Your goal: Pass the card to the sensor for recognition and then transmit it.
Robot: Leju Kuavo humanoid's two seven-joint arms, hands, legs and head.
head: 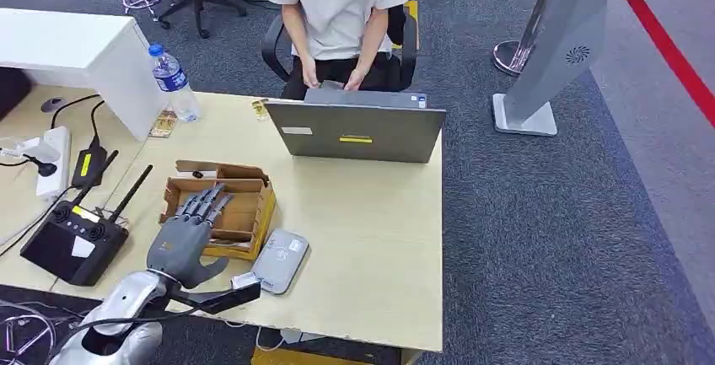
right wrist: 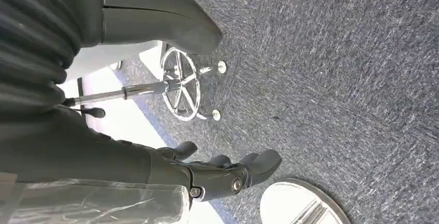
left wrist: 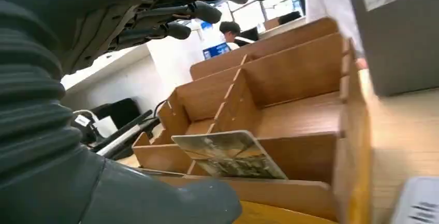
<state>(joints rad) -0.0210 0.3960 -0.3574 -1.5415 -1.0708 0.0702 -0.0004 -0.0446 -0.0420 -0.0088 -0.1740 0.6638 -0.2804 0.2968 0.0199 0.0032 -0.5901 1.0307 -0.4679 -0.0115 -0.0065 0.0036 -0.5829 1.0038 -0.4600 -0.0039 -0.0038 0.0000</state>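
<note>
A picture card (left wrist: 230, 154) stands tilted in the near compartment of a wooden divider box (head: 244, 201), whose slats (left wrist: 290, 69) also show in the left wrist view. My left hand (head: 187, 234) hovers over the box's near left part with its fingers (left wrist: 199, 12) stretched out above the card and its thumb (left wrist: 171, 200) below; it holds nothing. The grey card sensor (head: 281, 260) lies flat just right of the box, near the table's front edge, and its corner (left wrist: 419, 203) shows in the left wrist view. My right hand (right wrist: 217, 172) hangs over carpet, fingers apart and empty.
An open laptop (head: 358, 129) stands at the far table edge with a seated person (head: 337, 11) behind it. A water bottle (head: 174, 83) is far left. A black remote controller (head: 76, 243) and power strip (head: 52, 158) lie to the left. A grey stand (head: 556, 53) is on the right.
</note>
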